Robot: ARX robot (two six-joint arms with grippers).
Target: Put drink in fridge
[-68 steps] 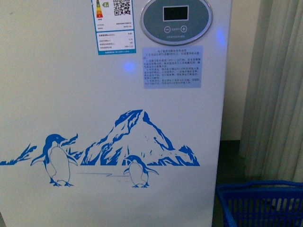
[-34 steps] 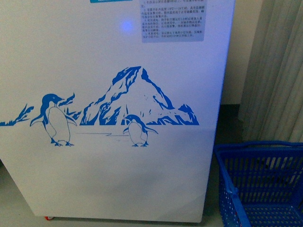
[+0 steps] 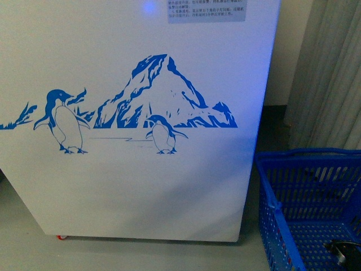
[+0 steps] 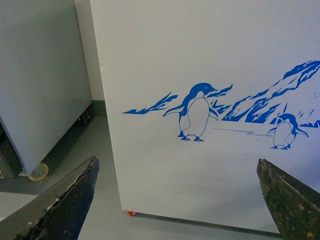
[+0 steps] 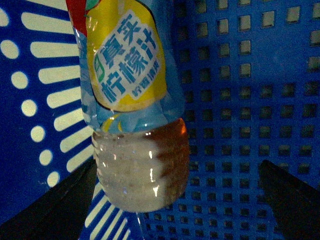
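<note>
Logging state: my right gripper (image 5: 175, 170) stood wide apart inside the blue basket (image 5: 240, 75), the drink (image 5: 132, 100) between its fingers (image 5: 60, 200), close against one, well clear of the other. My left gripper (image 4: 176, 161) was also spread, empty, facing the fridge (image 4: 200, 50). Risks, judged: closing off-centre could shove or tip the drink; lifting could catch it on the basket wall. The lid was out of every view, so open or shut unknown. Only the right wrist view showed the drink; only the front view showed basket just beside fridge; only the left wrist view showed the grey cabinet (image 4: 40, 90)
</note>
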